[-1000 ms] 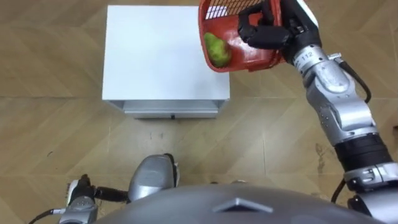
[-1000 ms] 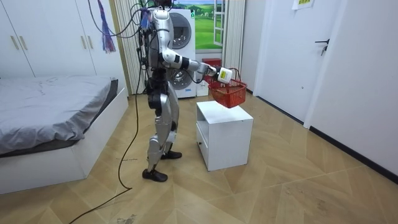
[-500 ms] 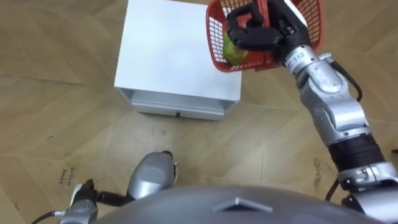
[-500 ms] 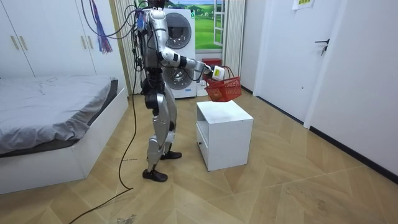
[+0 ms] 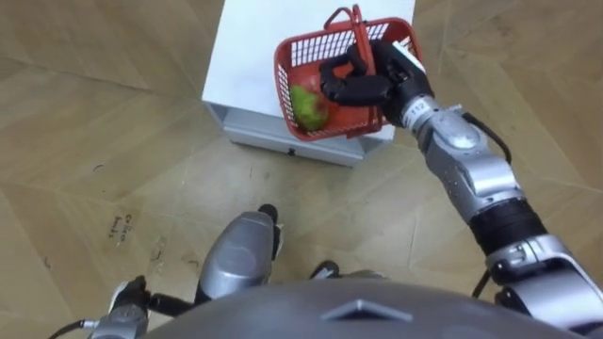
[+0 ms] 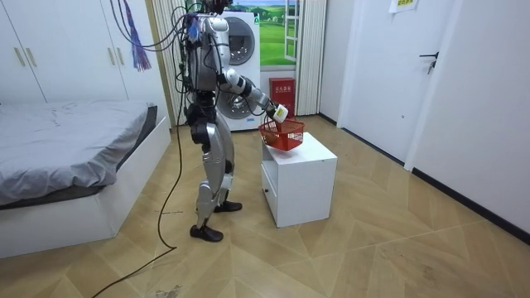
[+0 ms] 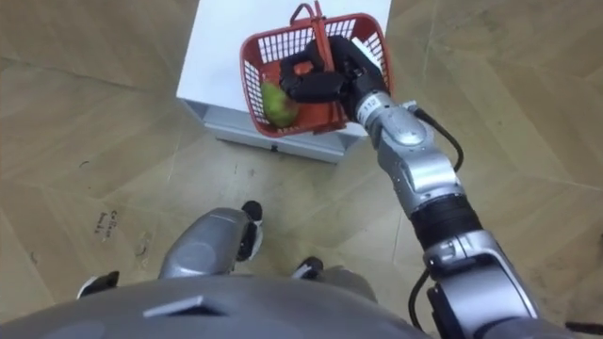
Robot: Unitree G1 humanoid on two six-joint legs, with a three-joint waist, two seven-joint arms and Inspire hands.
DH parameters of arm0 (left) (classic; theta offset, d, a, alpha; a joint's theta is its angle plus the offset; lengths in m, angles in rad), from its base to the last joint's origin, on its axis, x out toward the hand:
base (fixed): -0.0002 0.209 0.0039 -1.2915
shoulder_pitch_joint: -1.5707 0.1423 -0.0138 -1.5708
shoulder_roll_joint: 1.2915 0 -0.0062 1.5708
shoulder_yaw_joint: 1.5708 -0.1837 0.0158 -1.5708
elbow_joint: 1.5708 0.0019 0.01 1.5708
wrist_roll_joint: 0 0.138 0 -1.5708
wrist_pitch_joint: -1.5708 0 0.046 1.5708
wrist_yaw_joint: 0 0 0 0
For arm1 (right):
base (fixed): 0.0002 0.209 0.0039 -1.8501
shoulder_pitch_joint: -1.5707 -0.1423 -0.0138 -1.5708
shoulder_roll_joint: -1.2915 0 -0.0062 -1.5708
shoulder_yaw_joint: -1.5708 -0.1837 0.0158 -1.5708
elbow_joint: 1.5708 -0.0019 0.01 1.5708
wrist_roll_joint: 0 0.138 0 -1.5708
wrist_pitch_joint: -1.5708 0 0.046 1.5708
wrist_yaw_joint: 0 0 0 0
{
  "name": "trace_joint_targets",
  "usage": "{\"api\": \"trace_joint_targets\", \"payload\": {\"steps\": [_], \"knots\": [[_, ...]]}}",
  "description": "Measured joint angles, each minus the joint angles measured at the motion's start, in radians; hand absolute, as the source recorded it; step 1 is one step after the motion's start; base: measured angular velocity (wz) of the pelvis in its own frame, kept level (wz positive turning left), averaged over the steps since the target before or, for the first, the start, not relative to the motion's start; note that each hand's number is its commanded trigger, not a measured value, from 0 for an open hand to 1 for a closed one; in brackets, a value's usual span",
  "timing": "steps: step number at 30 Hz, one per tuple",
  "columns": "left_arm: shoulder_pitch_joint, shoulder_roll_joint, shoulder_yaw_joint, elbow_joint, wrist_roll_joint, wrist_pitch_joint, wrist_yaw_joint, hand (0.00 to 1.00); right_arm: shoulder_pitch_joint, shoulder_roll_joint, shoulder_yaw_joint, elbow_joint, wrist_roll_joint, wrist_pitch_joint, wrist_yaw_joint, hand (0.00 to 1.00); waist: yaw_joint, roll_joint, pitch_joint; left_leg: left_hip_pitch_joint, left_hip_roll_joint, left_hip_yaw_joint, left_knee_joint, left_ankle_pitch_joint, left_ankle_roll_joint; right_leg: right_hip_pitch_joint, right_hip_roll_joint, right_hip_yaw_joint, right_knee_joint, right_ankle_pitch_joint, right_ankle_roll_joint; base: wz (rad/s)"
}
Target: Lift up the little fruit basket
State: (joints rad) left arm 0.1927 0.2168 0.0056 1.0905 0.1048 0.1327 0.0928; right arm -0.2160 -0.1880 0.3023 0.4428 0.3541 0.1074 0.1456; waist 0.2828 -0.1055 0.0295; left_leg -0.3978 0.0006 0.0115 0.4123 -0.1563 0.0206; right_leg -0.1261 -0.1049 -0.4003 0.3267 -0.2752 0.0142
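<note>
Red mesh fruit basket (image 5: 294, 66) hangs by its handle (image 5: 356, 28), which the right robot hand (image 5: 363, 80) grips with curled fingers, just over the near edge of the white surface (image 5: 254, 47); a green fruit (image 5: 306, 105) lies inside. Left robot hand (image 5: 122, 299) sits low at the side. The basket is being lowered onto the cabinet: best to hold the wrist level and the grip firm so the fruit does not roll.

Red latticed plastic basket (image 5: 311, 49), upper centre; smooth matt white cabinet (image 5: 250, 52), probably laminate; satin herringbone wood floor (image 5: 104, 113) around.
</note>
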Motion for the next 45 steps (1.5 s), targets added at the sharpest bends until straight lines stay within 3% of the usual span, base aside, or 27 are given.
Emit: {"api": "trace_joint_targets", "payload": {"steps": [6, 14, 17, 20, 21, 22, 23, 24, 26, 27, 29, 31, 32, 33, 42, 43, 44, 45], "knots": [[-0.009, 0.002, -0.013, -0.001, -0.006, -0.006, -0.023, 0.00, -0.061, 0.000, 0.030, 0.092, 0.038, 0.000, 0.011, 1.00, 0.000, 0.001, 0.0005, -0.006, -0.001, -0.002, 0.000, -0.002, 0.001, -0.001, -0.003, -0.016, 0.001, 0.000, 0.000, 0.02], [-0.029, 0.005, -0.022, 0.001, -0.008, -0.034, -0.054, 0.00, -0.062, -0.002, 0.026, 0.159, 0.011, -0.008, 0.006, 1.00, -0.001, 0.000, 0.0001, -0.052, -0.018, -0.005, 0.022, -0.010, 0.015, -0.043, -0.017, -0.016, 0.028, -0.005, 0.009, 0.02], [-0.027, 0.005, -0.021, 0.006, 0.012, -0.032, -0.079, 0.00, -0.062, -0.021, 0.023, 0.160, -0.008, -0.008, 0.003, 1.00, -0.002, 0.000, -0.0007, -0.059, -0.029, -0.002, 0.036, -0.026, 0.035, -0.046, -0.031, -0.015, 0.047, -0.013, 0.029, 0.06], [-0.026, 0.005, -0.021, 0.039, 0.015, -0.039, -0.088, 0.00, -0.061, -0.017, 0.007, 0.178, -0.011, -0.007, 0.013, 1.00, -0.005, 0.005, -0.0013, -0.035, -0.041, 0.011, 0.049, -0.054, 0.063, -0.085, -0.085, -0.013, 0.202, -0.014, 0.043, -0.03], [-0.025, 0.007, -0.022, 0.047, 0.011, -0.038, -0.086, 0.00, -0.059, -0.016, 0.005, 0.197, -0.011, -0.007, 0.021, 1.00, -0.011, 0.006, -0.0008, -0.012, -0.056, 0.012, 0.066, -0.071, 0.073, -0.121, -0.132, -0.011, 0.344, -0.004, 0.049, 0.08], [-0.025, 0.008, -0.022, 0.047, 0.007, -0.039, -0.082, 0.00, -0.057, -0.015, 0.000, 0.216, -0.012, -0.007, 0.022, 1.00, -0.013, 0.007, -0.0012, 0.011, -0.067, 0.011, 0.086, -0.090, 0.083, -0.152, -0.169, 0.008, 0.460, 0.026, 0.048, 0.06], [-0.026, 0.009, -0.022, 0.045, 0.005, -0.041, -0.080, 0.00, -0.057, -0.015, -0.003, 0.219, -0.012, -0.007, 0.020, 1.00, -0.012, 0.009, -0.0014, 0.022, -0.069, 0.013, 0.096, -0.099, 0.088, -0.169, -0.175, 0.028, 0.503, 0.047, 0.040, -0.03], [-0.027, 0.012, -0.030, 0.039, 0.004, -0.051, -0.075, 0.00, -0.058, -0.012, -0.010, 0.217, -0.011, -0.008, 0.020, 1.00, -0.010, 0.020, 0.0004, 0.036, -0.067, 0.009, 0.115, -0.115, 0.096, -0.205, -0.177, 0.069, 0.575, 0.097, 0.023, -0.06], [-0.041, 0.024, -0.043, 0.028, 0.004, -0.061, -0.059, 0.00, -0.058, -0.012, -0.011, 0.217, -0.012, -0.009, 0.021, 1.00, -0.019, 0.021, -0.0005, 0.047, -0.067, -0.002, 0.112, -0.121, 0.101, -0.250, -0.170, 0.100, 0.609, 0.077, 0.038, 0.07], [-0.056, 0.028, -0.051, 0.029, 0.005, -0.069, -0.043, 0.00, -0.058, -0.013, -0.011, 0.218, -0.012, -0.009, 0.019, 1.00, -0.031, 0.031, 0.0043, 0.050, -0.067, -0.018, 0.109, -0.120, 0.102, -0.267, -0.161, 0.092, 0.578, 0.051, 0.048, 0.24], [-0.069, 0.029, -0.066, 0.028, 0.004, -0.078, -0.023, 0.00, -0.056, -0.016, -0.011, 0.217, -0.012, -0.009, 0.018, 1.00, -0.038, 0.037, 0.0016, 0.057, -0.065, -0.029, 0.100, -0.119, 0.103, -0.274, -0.129, 0.098, 0.444, 0.038, 0.057, 0.18], [-0.071, 0.030, -0.091, 0.024, 0.005, -0.073, -0.015, 0.00, -0.060, -0.021, -0.012, 0.208, -0.010, -0.009, 0.017, 1.00, -0.039, 0.042, -0.0006, 0.071, -0.068, -0.038, 0.086, -0.120, 0.103, -0.243, -0.088, 0.098, 0.226, 0.041, 0.053, 0.13], [-0.071, 0.031, -0.091, 0.019, 0.005, -0.070, -0.015, 0.00, -0.060, -0.023, -0.012, 0.207, -0.010, -0.009, 0.017, 1.00, -0.038, 0.042, -0.0012, 0.075, -0.070, -0.042, 0.082, -0.120, 0.103, -0.232, -0.077, 0.098, 0.182, 0.050, 0.048, 0.26], [-0.065, 0.033, -0.093, 0.009, 0.005, -0.060, -0.013, 0.00, -0.060, -0.027, -0.011, 0.204, -0.008, -0.009, 0.016, 1.00, -0.037, 0.037, -0.0040, 0.083, -0.078, -0.051, 0.067, -0.120, 0.101, -0.215, -0.062, 0.097, 0.134, 0.093, 0.027, 0.31], [-0.007, 0.018, -0.100, 0.007, 0.010, -0.021, -0.010, 0.00, -0.099, -0.050, -0.010, 0.200, -0.006, -0.009, -0.019, 1.00, -0.028, 0.033, -0.0038, 0.156, -0.073, -0.091, -0.016, -0.107, 0.079, -0.129, -0.044, 0.040, 0.064, 0.102, 0.022, 0.15], [-0.002, 0.018, -0.100, 0.007, 0.010, -0.021, -0.010, 0.00, -0.104, -0.050, -0.010, 0.200, -0.006, -0.009, -0.029, 0.83, -0.028, 0.030, -0.0048, 0.157, -0.074, -0.093, -0.016, -0.106, 0.079, -0.127, -0.044, 0.040, 0.056, 0.102, 0.022, 0.05], [0.000, 0.018, -0.100, 0.007, 0.010, -0.021, -0.011, 0.00, -0.107, -0.050, -0.010, 0.200, -0.006, -0.009, -0.034, 0.56, -0.027, 0.029, -0.0043, 0.157, -0.074, -0.094, -0.016, -0.106, 0.079, -0.124, -0.043, 0.039, 0.050, 0.102, 0.022, 0.05], [0.001, 0.018, -0.100, 0.007, 0.010, -0.021, -0.014, 0.00, -0.110, -0.050, -0.010, 0.200, -0.006, -0.009, -0.038, 0.00, -0.027, 0.028, -0.0037, 0.158, -0.075, -0.096, -0.017, -0.106, 0.079, -0.121, -0.043, 0.037, 0.047, 0.102, 0.022, 0.06]]}}
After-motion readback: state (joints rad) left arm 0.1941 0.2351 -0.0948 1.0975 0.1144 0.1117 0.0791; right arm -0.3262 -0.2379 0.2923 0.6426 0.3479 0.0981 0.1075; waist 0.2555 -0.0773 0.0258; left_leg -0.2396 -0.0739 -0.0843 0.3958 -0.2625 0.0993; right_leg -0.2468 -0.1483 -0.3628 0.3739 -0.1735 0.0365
